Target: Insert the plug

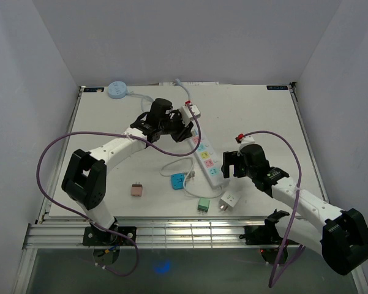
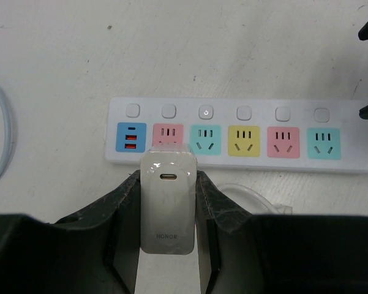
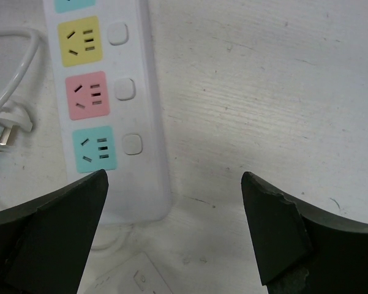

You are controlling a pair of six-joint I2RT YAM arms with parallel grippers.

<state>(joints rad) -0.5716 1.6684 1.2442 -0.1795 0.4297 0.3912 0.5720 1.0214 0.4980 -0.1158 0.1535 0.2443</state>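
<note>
left gripper [image 2: 167, 184]: pinching white charger [image 2: 167, 214], lower centre of wrist view | white charger: tip at pink socket [image 2: 168, 131], left part of power strip [image 2: 263, 165] | right gripper [image 3: 174, 177]: fingers spread wide over strip end

Showed a white HONOR charger [image 2: 167, 208], USB-C port outward, overlapping the pink socket [image 2: 169, 131] next to the blue USB block [image 2: 130, 137] on a white power strip [image 2: 223, 164].

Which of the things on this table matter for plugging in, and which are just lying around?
Job: white charger, held by the left gripper; power strip.
Lying about: pink adapter, blue adapter, green adapter, small white adapter, round blue disc.
</note>
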